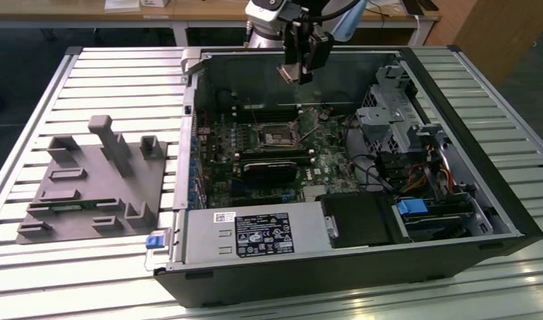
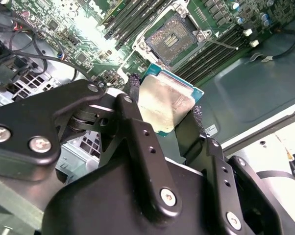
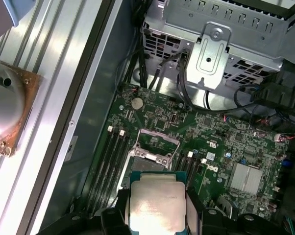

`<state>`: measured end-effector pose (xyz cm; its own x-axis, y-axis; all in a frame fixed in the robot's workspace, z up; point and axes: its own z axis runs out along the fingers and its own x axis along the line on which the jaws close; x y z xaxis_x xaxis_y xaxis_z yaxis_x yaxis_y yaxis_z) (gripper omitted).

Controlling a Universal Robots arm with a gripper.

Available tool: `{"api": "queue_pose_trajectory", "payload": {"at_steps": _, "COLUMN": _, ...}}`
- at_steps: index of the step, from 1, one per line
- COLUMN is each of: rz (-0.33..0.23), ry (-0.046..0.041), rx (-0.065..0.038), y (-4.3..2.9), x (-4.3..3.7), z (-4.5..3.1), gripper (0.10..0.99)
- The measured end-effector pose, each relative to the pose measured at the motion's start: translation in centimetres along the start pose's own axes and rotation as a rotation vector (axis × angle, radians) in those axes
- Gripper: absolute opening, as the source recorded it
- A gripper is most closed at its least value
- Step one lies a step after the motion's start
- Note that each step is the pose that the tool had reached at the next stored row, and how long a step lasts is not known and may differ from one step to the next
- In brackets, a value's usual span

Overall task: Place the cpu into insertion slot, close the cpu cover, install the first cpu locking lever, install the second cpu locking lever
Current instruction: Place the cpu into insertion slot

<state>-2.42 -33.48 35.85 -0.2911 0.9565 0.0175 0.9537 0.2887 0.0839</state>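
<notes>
Exterior view: claw (image 1: 295, 75) above insertion slot (image 1: 278, 138); grips cpu (image 2: 164, 104)

A silvery slatted aluminium tabletop (image 1: 93, 87) is spreading across the scene, and its near slats are catching bright glare. Beyond its far edge a dark grey floor (image 1: 22, 53) is showing, with a pale wooden desk on white legs (image 1: 66, 12) standing on it. A brown wooden panel (image 1: 502, 27) is rising at the exterior view's far right
</notes>
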Motion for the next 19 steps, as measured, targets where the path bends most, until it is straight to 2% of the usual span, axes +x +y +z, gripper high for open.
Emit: {"api": "queue_pose_trajectory", "payload": {"at_steps": 19, "rz": 0.111, "ry": -0.0093, "rx": -0.002, "y": -0.06, "x": 0.24, "z": 0.12, "gripper": 0.541}}
